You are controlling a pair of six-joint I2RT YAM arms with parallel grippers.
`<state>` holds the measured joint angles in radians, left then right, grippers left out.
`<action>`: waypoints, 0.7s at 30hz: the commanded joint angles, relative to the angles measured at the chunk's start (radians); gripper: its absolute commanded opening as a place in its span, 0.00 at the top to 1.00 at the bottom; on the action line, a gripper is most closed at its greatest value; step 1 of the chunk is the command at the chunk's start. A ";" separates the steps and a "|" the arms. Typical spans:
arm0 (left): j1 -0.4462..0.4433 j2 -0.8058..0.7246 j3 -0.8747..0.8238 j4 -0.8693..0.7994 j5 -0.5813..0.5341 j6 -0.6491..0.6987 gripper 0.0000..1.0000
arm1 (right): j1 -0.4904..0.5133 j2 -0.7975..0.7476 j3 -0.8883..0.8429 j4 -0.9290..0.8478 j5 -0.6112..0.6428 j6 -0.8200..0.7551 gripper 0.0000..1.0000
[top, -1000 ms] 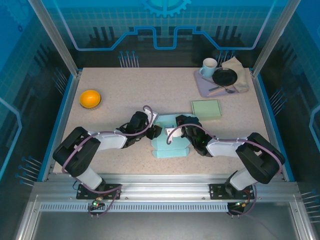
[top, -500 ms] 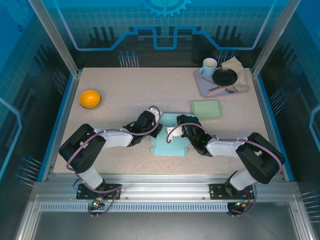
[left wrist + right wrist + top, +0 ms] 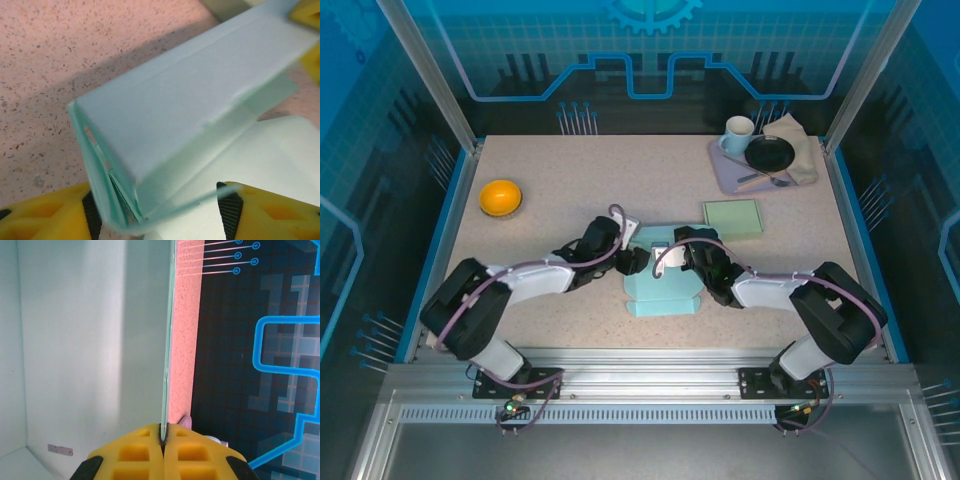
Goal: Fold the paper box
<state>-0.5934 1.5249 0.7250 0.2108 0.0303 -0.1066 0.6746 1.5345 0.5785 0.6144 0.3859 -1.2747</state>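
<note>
The paper box, pale teal and partly folded, lies at the table's near centre. My left gripper is at its left wall. In the left wrist view the gripper stands open, and the box's doubled-over wall splays loosely between the yellow fingers. My right gripper is at the box's right side. In the right wrist view this gripper is shut on the thin upright edge of a box wall, pinched between the pads.
An orange bowl sits at the far left. A closed green box lies just behind the box on the right. A lavender tray at the back right carries a mug, a black plate and a napkin.
The left gripper pushed in against the box's left wall, then drew back a little, and its jaws spread wider. The right gripper kept its pinch and barely moved.
</note>
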 commanded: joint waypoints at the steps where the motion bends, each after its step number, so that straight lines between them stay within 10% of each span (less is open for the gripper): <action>1: 0.020 -0.129 -0.047 -0.004 0.126 -0.028 0.34 | -0.016 0.036 -0.007 -0.059 -0.061 0.014 1.00; 11: 0.102 -0.334 -0.190 -0.101 -0.021 -0.153 0.42 | -0.011 0.023 -0.022 -0.057 -0.061 0.004 1.00; 21: 0.216 -0.191 -0.186 -0.017 0.120 -0.129 0.44 | -0.003 0.022 -0.018 -0.070 -0.063 -0.002 1.00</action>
<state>-0.3889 1.2583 0.5098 0.1589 0.0593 -0.2562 0.6666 1.5387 0.5781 0.6262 0.3611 -1.2755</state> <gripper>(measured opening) 0.558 0.043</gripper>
